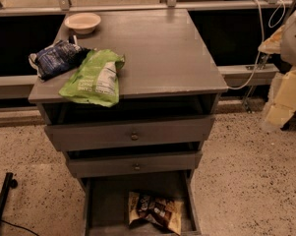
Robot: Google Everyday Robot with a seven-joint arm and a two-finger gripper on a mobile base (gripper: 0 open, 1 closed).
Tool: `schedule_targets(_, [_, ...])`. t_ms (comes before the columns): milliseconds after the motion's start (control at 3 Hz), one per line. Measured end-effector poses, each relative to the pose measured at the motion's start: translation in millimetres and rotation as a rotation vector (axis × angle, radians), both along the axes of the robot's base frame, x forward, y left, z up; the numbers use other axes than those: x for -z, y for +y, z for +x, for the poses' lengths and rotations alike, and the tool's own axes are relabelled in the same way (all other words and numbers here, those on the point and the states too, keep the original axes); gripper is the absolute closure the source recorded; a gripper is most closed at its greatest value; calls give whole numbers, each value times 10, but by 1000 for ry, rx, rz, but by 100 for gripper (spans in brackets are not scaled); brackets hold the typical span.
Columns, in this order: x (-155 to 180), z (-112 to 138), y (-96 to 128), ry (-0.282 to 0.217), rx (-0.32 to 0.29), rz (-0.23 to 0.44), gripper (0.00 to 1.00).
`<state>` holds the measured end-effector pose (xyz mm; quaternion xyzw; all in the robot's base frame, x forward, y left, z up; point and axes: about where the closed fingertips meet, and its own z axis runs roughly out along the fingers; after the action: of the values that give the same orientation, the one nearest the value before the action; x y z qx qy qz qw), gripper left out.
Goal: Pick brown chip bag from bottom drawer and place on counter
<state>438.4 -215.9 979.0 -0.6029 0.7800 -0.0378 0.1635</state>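
The brown chip bag (155, 211) lies flat on the floor of the open bottom drawer (108, 200), toward its front right. It is dark brown with cream-yellow ends. The counter (162, 48) is the grey top of the cabinet, bare on its right half. My gripper (285, 95) shows only as a blurred pale white and yellow shape at the right edge. It is level with the counter's front edge, off to the cabinet's right, high above the bag and far from it.
A lime-green bag (95, 77) overhangs the counter's front left edge. A dark blue bag (56, 58) lies behind it and a cream bowl (82, 22) sits at the back left. The two upper drawers (133, 135) stand slightly open. A black pole (2, 200) leans at the lower left.
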Motion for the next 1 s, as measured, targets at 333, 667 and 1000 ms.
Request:
schedule_targets(333, [2,0,0,0,0,0,0])
schedule_targets(667, [272,11,-21,23,33,68,0])
schedule_targets(1000, [678,-136,124,32,18,189,0])
